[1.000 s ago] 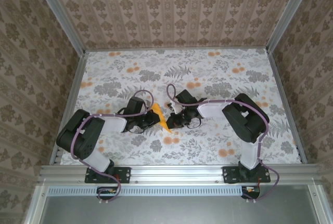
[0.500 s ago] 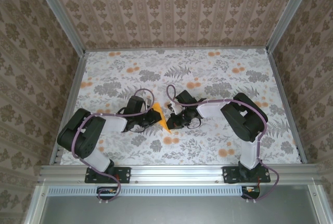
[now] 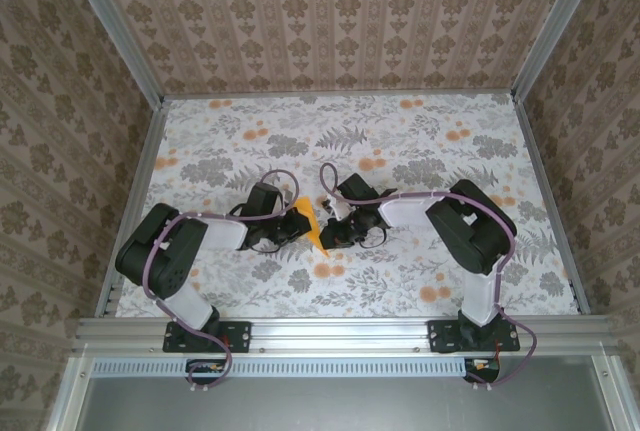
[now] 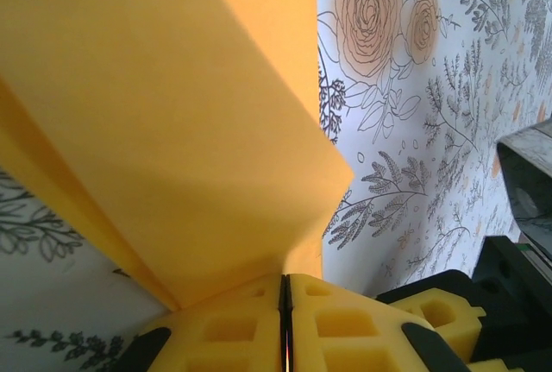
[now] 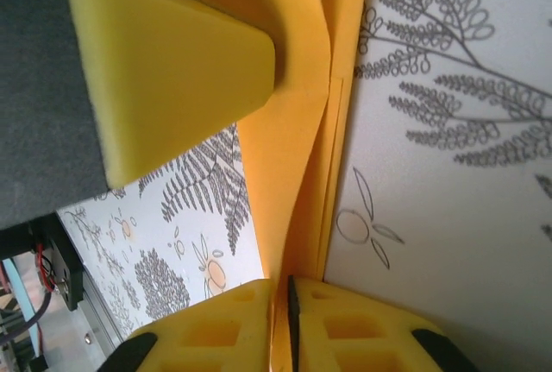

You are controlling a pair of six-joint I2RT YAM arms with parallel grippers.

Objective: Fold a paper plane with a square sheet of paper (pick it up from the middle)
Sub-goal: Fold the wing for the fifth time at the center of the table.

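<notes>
Up top, the left pincer (image 3: 296, 223) comes first, then the folded orange-yellow paper (image 3: 312, 233), then the right pincer (image 3: 328, 233). The paper looks like a small pointed wedge between their tips. The left wrist camera shows more: the left pincer's yellow pads (image 4: 233, 329) are pressed tight on the paper's edge, and a big flap rises above them. The right wrist camera shows the right pincer's pads (image 5: 345, 329) opening slightly around the paper, with a long crease running up from them. Under both pincers lies a tablecloth (image 3: 400, 151) with grey leaves and orange flowers. Brown patterned walls (image 3: 330, 21) stand around it.
</notes>
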